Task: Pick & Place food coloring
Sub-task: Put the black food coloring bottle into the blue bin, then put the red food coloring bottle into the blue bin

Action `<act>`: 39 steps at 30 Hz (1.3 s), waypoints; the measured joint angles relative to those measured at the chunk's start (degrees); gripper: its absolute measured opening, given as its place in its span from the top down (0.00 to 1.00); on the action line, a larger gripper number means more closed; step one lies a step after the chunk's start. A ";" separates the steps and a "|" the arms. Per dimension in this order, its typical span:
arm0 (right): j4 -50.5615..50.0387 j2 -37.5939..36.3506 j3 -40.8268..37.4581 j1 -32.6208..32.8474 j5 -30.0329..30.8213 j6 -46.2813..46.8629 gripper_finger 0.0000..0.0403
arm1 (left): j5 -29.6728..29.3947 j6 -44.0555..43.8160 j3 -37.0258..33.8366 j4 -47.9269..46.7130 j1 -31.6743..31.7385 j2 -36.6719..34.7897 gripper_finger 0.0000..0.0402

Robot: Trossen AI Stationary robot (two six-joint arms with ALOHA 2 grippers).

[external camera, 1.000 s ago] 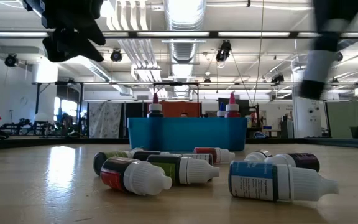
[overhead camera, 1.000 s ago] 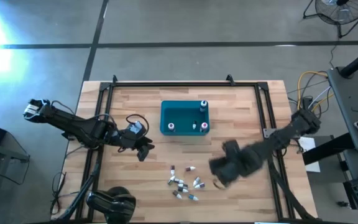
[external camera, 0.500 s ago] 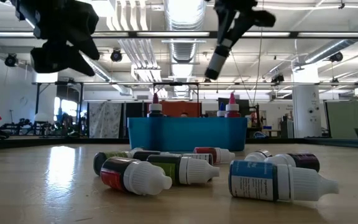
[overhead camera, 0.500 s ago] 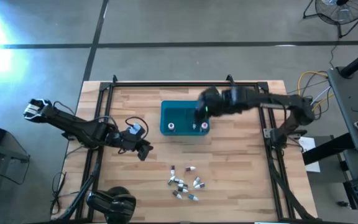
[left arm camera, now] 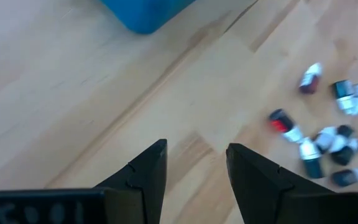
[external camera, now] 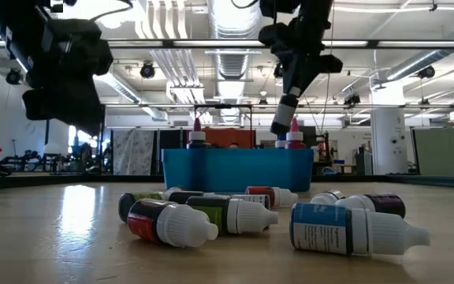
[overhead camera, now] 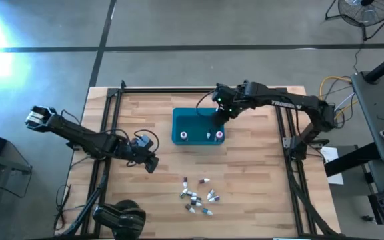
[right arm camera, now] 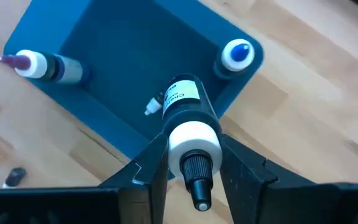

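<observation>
While the left arm waits at the frame's left, the right arm holds one bottle over the bin.

Held bottle: a dark food coloring bottle (right arm camera: 188,121) with a pale label, clamped at its white collar between the right gripper's (right arm camera: 194,163) fingers; in the low view its long axis is tilted off vertical.
Position: upper centre of the high view, above the far right corner of the teal bin (overhead camera: 193,121).
Bottles in bin: three upright along its edges.
Loose bottles: a cluster (overhead camera: 197,197) at lower centre of the high view, roughly ten, lying on their sides pointing various ways; exact count unclear.
Left gripper (left arm camera: 194,168): empty, jaws narrowly parted above bare wooden table (overhead camera: 259,173).
</observation>
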 joint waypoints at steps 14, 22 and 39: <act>3.45 12.04 -0.21 -1.12 -1.56 -6.18 0.69 | 0.00 0.02 -10.37 0.12 -0.02 0.00 0.65; 1.72 14.32 1.68 -1.16 -1.48 -8.23 0.68 | -0.38 0.12 -15.67 1.03 -0.07 -0.15 0.65; 1.14 10.95 1.87 -1.16 -0.80 -9.14 0.36 | -2.63 -1.73 -13.28 6.29 0.39 0.14 0.65</act>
